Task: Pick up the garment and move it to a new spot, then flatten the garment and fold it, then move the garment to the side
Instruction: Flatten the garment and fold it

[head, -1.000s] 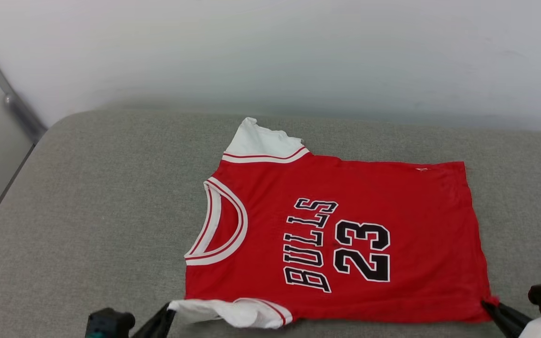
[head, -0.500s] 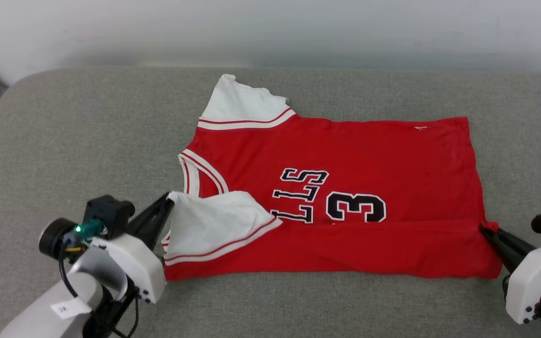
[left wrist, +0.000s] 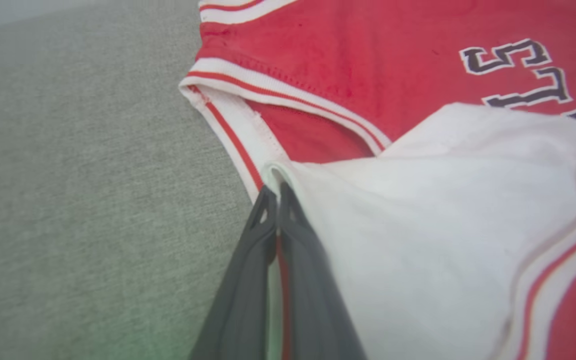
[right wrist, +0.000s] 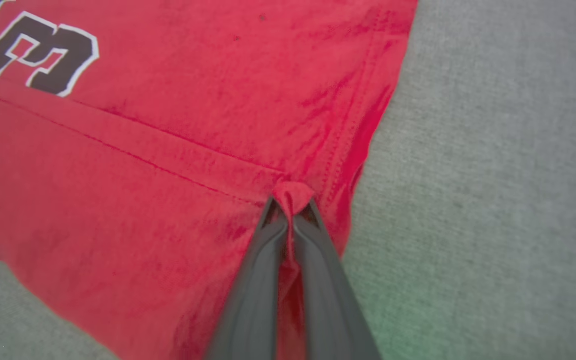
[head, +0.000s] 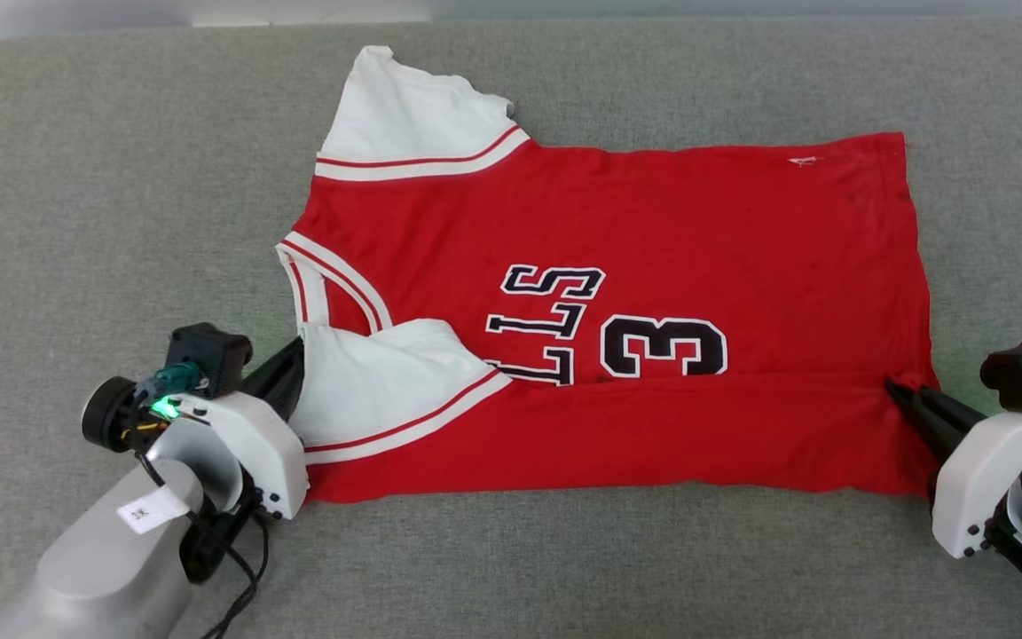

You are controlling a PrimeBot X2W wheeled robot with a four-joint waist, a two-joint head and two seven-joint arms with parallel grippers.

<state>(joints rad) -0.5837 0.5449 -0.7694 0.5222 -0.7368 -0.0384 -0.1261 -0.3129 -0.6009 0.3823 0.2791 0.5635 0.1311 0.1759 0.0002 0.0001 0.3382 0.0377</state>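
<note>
The shirt (head: 653,222) lies flat on the grey cushion (head: 103,177), its 6 o'clock edge folded over toward 12 o'clock and hiding part of the lettering. The left gripper (head: 294,359), at the shirt's 8 o'clock, is clenched on the white sleeve's edge. The right gripper (head: 900,392), at 4 o'clock, pinches a small nub of hem. That nub looks thin and could slip out. If the 2 arms travel unevenly, the fold line would likely skew, and the slack sleeve may bunch.

bright, even light, soft shadows (wrist views slightly blurred).
</note>
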